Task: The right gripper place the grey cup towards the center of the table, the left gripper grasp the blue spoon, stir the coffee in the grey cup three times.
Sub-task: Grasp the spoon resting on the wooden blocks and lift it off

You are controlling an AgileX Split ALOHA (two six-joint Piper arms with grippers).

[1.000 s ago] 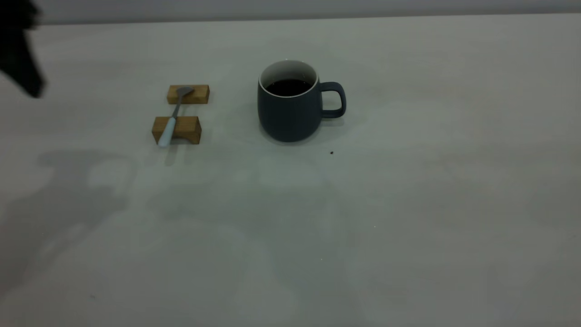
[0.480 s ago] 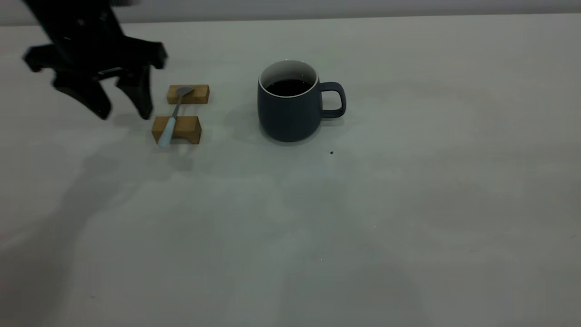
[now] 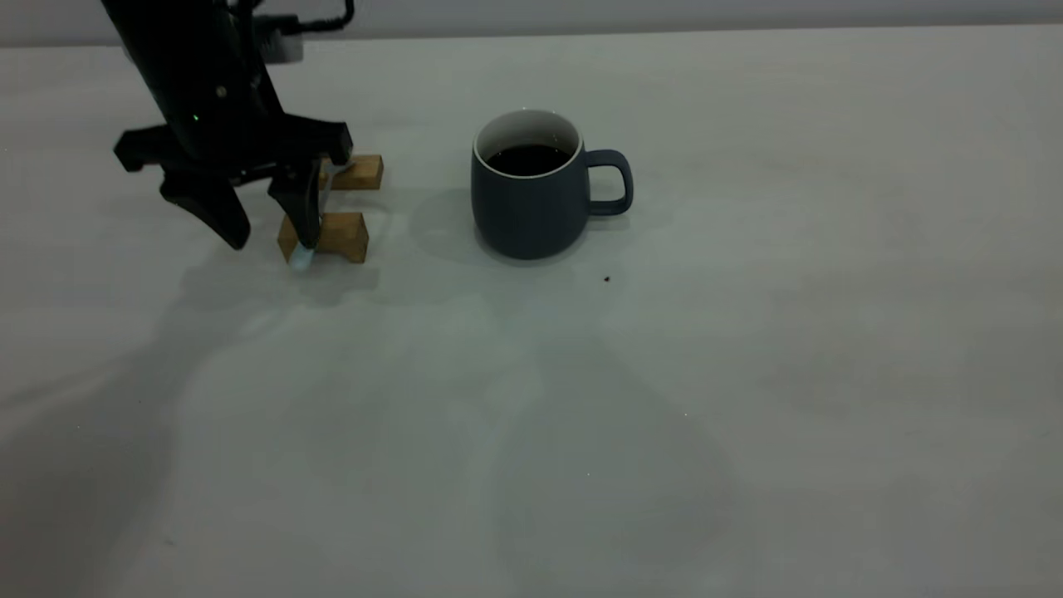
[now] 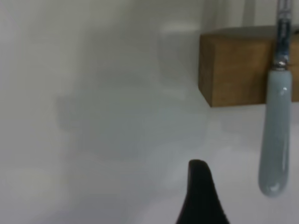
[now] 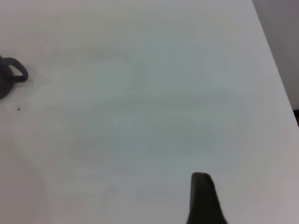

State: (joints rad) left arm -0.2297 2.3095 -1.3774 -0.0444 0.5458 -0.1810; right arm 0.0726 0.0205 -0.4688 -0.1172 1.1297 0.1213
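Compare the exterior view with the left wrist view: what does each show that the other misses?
Only the exterior view shows the grey cup with coffee, the far wooden block, and the whole left gripper, open by the blocks. Only the left wrist view shows the blue spoon handle's free end jutting past the block, unobstructed. Both show the near wooden block and the table.

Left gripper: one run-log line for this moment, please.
left gripper open, at blue spoon handle | spoon on wooden blocks | grey cup centred
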